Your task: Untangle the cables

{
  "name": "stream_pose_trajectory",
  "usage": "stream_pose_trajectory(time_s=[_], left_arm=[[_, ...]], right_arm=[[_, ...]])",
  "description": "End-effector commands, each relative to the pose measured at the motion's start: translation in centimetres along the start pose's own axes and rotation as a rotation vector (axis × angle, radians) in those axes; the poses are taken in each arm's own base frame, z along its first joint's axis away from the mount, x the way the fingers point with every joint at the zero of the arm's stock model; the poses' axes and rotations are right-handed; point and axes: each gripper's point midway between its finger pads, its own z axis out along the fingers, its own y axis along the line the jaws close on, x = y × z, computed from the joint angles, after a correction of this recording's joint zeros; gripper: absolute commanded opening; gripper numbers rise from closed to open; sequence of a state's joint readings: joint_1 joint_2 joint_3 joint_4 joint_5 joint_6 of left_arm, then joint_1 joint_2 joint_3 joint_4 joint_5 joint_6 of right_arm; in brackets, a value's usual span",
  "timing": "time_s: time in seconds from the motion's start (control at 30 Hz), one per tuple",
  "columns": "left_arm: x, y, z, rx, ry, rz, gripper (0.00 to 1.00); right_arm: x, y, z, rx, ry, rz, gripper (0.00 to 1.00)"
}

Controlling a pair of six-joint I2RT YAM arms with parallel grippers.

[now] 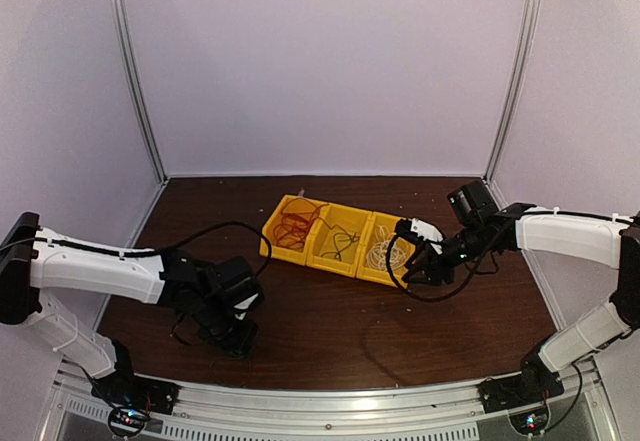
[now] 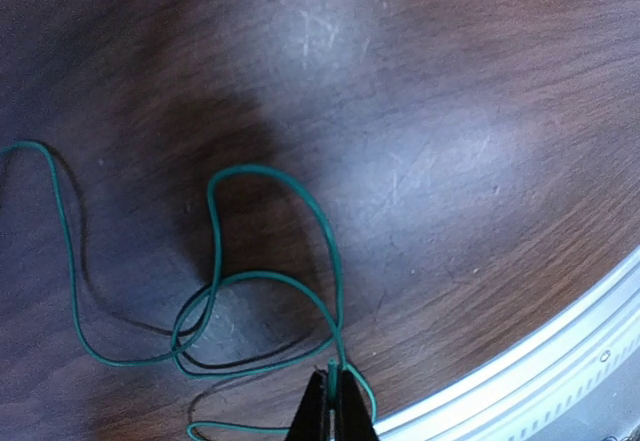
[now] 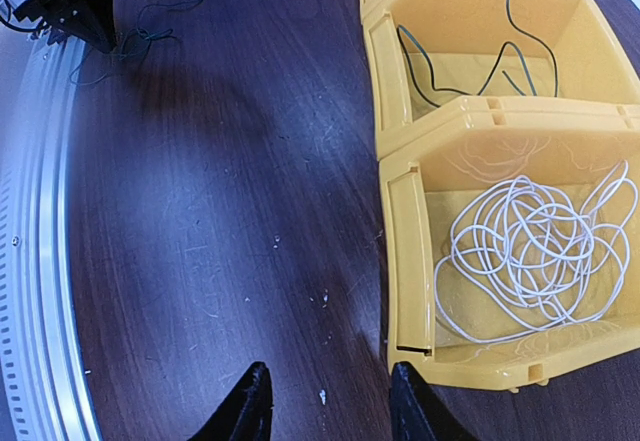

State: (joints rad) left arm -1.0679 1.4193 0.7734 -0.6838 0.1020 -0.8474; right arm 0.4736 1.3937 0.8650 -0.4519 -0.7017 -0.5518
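A thin green cable (image 2: 245,169) lies in loose loops on the dark wooden table. My left gripper (image 2: 333,386) is shut on one end of it, low near the table's front edge (image 1: 236,337). Three yellow bins stand in a row mid-table. The left bin holds red cables (image 1: 293,223), the middle one a dark cable (image 1: 341,242) and the right one a white coil (image 3: 530,251). My right gripper (image 3: 328,386) is open and empty, hovering over bare table just beside the white cable's bin (image 3: 405,251). In the top view it is at that bin's near right corner (image 1: 415,267).
A metal rail (image 2: 565,361) runs along the table's near edge, close to the left gripper. Thick black arm cables loop over the table by both arms. White walls and metal posts enclose the back and sides.
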Motion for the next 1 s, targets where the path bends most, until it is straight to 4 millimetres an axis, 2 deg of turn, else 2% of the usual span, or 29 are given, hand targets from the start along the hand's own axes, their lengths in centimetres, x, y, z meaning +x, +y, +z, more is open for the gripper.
stream_pose_trajectory(time_s=[0.0,0.07,0.13,0.23,0.3,0.33,0.5,0.6,0.67,0.8,0.97], left_arm=[[-3.8,-1.1,-3.1,-0.037,-0.143,0.04,0.0],[-6.5,-2.2,-6.1,-0.057,-0.236,0.088,0.0],[-9.0,-4.6,-9.8,-0.016,-0.325,0.158,0.0],[-12.4,-7.9,-16.4,0.035,-0.467,0.245,0.0],[-14.4,-9.5,-20.5,0.046,-0.578,0.287,0.0],[-15.3,-10.2,-22.5,0.051,-0.629,0.306,0.0],[-20.0,-12.6,-29.5,0.0,-0.839,0.364,0.0],[-22.6,-13.9,-31.9,-0.035,-0.939,0.384,0.0],[-24.2,-14.8,-32.6,-0.049,-0.994,0.392,0.0],[-27.5,-14.6,-32.8,-0.103,-1.063,0.343,0.0],[-30.5,-13.6,-31.9,-0.112,-1.088,0.326,0.0]], right_arm=[[-0.7,-0.1,-0.3,0.008,-0.015,-0.018,0.42],[-1.0,0.0,-0.4,0.005,-0.022,-0.02,0.42],[-1.7,0.2,-0.7,-0.002,-0.041,-0.021,0.42],[-3.5,0.7,-1.6,-0.028,-0.088,-0.027,0.42],[-4.4,0.9,-2.1,-0.036,-0.114,-0.033,0.42],[-4.5,0.9,-2.1,-0.036,-0.12,-0.035,0.42],[-3.5,0.6,-1.7,-0.013,-0.094,-0.028,0.42],[-3.0,0.6,-1.8,0.003,-0.086,-0.03,0.42],[-2.9,0.5,-2.0,0.021,-0.086,-0.035,0.42],[-2.7,0.3,-2.3,0.05,-0.088,-0.038,0.42],[-2.5,0.1,-2.4,0.062,-0.087,-0.041,0.42]])
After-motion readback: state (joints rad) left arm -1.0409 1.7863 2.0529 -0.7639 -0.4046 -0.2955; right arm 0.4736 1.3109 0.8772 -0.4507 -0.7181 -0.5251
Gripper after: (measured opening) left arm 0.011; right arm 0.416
